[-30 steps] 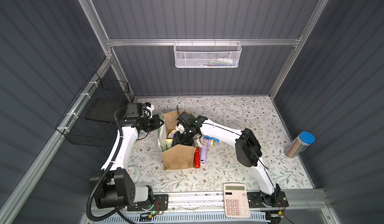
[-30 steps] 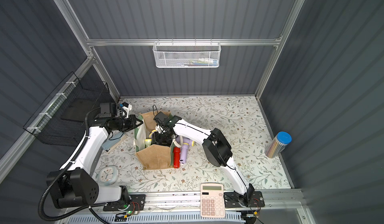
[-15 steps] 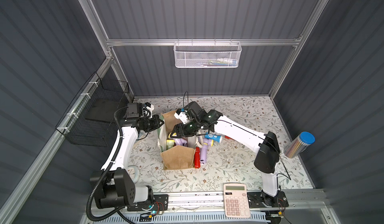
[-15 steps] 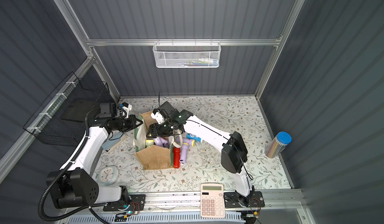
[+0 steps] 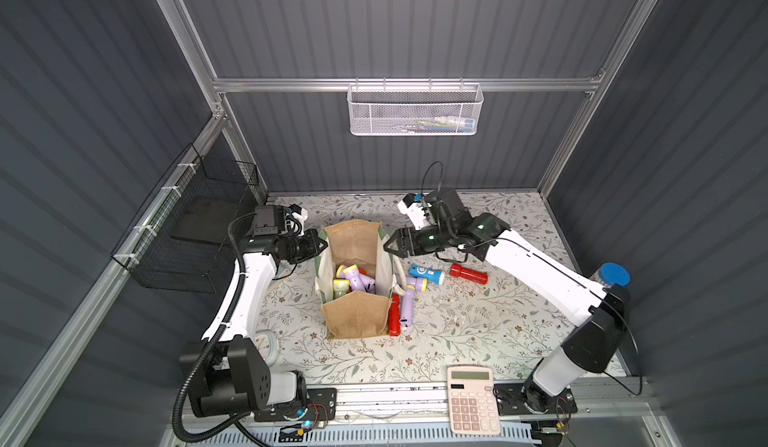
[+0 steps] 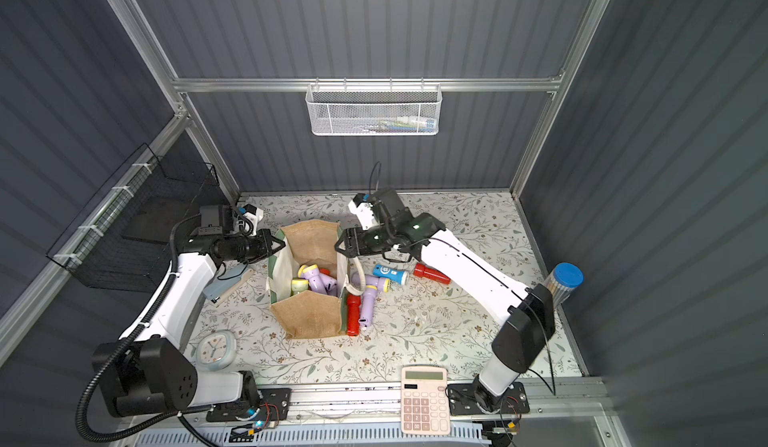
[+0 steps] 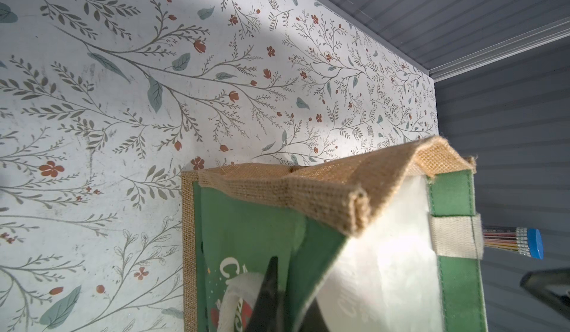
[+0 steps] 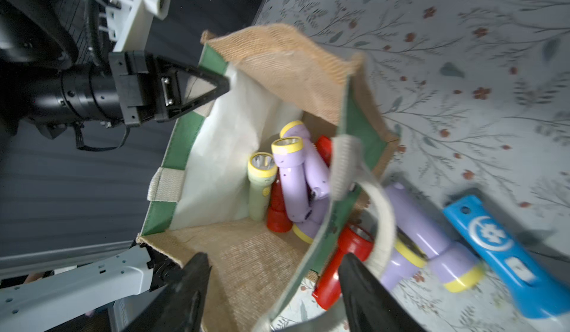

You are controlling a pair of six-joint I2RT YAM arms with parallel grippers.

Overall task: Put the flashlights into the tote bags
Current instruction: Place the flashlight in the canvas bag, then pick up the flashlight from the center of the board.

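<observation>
Floral-printed tabletop (image 5: 478, 332) covers the floor of a grey ribbed booth; clock directions take the back wall as twelve.

The left pincer (image 5: 322, 244) is clamped on the nine-o'clock rim of the boxy tan jute tote bag with green-and-white side panels (image 5: 353, 318). In the left wrist view its black fingers (image 7: 271, 284) pinch the green panel edge.

The right pincer (image 5: 388, 246) hangs with its jaws apart and nothing between them, just above the bag's rim at about two o'clock from the bag's middle.

The bag stands upright with its mouth open. Inside lie three lilac plastic flashlights with yellow rings (image 8: 293, 167), a pale green flashlight (image 8: 259, 185) and a red flashlight (image 8: 277, 213). The right wrist view is blurred, so there may be more beneath them.

Outside, from the right pincer:
- At four o'clock, a blue flashlight (image 5: 426, 273) lies on the tabletop, with a stubby red plastic flashlight (image 5: 468, 273) just beyond it.
- At five to six o'clock, two more lilac flashlights (image 5: 407, 305) lie just beside the bag's three-o'clock wall.
- Another red flashlight (image 5: 394, 314) lies against that same wall.

A pink calculator (image 5: 471, 399) sits at the six-o'clock edge. A clear pencil tube with a blue lid (image 5: 609, 276) stands at three o'clock.
</observation>
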